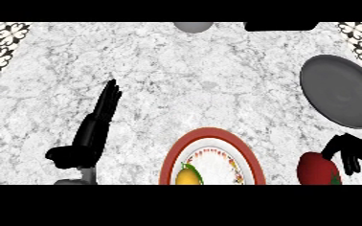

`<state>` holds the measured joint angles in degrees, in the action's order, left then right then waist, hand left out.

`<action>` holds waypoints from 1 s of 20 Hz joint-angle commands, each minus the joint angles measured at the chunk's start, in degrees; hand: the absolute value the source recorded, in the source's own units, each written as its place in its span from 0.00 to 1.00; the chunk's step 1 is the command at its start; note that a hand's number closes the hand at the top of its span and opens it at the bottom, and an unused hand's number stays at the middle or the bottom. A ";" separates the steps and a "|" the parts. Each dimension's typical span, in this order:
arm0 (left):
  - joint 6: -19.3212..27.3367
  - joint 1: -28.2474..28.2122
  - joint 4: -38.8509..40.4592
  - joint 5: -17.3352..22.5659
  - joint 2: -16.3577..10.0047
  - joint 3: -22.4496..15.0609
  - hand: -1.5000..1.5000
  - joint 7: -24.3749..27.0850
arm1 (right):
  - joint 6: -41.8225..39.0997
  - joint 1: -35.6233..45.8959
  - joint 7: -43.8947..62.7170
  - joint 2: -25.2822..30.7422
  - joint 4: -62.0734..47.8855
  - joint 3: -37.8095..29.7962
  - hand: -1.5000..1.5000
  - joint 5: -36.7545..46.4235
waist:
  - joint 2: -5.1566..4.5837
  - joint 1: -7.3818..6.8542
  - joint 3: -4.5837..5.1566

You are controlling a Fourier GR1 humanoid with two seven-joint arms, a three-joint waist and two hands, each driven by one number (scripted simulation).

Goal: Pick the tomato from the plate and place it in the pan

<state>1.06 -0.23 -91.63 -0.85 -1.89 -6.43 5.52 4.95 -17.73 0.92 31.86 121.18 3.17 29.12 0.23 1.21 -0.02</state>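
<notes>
- Lower right of the frame: my right hand (348, 149) curls round the tomato (315, 170), clear of the plate (212, 133).
- I judge the pan (336, 93) lies directly above it in frame.
- Left hand (96, 129) rests open at left.

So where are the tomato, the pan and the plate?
tomato (314, 168): head view, on its red skin.
pan (339, 90): head view, on its bare grey inside.
plate (212, 133): head view, on its red rim.

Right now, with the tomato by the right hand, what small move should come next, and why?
Probably lift the tomato forward toward the pan. The right hand curls its fingers over the tomato, which is already off the plate, to its right, and the pan lies just beyond on that side.
</notes>
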 commanded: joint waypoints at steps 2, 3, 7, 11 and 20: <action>-2.04 -1.81 -2.63 1.00 -1.94 0.47 0.50 -1.08 | -1.92 1.98 -2.32 -1.04 -5.13 -10.71 1.00 -12.53 | -0.15 -1.10 -0.02; 0.03 -2.04 -1.95 -0.71 0.69 -1.72 0.50 -0.55 | -4.38 3.67 -4.74 1.25 -9.70 -14.59 1.00 -16.33 | -0.21 -1.14 -0.03; 0.39 2.06 0.72 -0.90 0.77 -0.59 0.50 -0.78 | -2.22 12.68 -7.89 -0.46 -23.50 -16.16 1.00 -13.33 | -0.33 -1.55 -0.02; -0.42 3.04 1.20 -0.35 0.62 -0.31 0.50 -1.18 | 2.56 21.10 -16.64 -1.04 -38.70 -17.28 1.00 -9.42 | -0.46 -2.05 -0.05; 0.25 2.93 2.12 -1.22 1.82 -2.12 0.50 -0.22 | 10.09 39.88 -29.79 2.07 -68.67 -25.60 1.00 -10.00 | -0.70 -2.98 -0.12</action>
<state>0.88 2.66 -89.45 -1.46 -0.83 -7.73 5.50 13.64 13.17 -23.70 32.74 66.02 -19.61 20.37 -0.37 -1.23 -0.11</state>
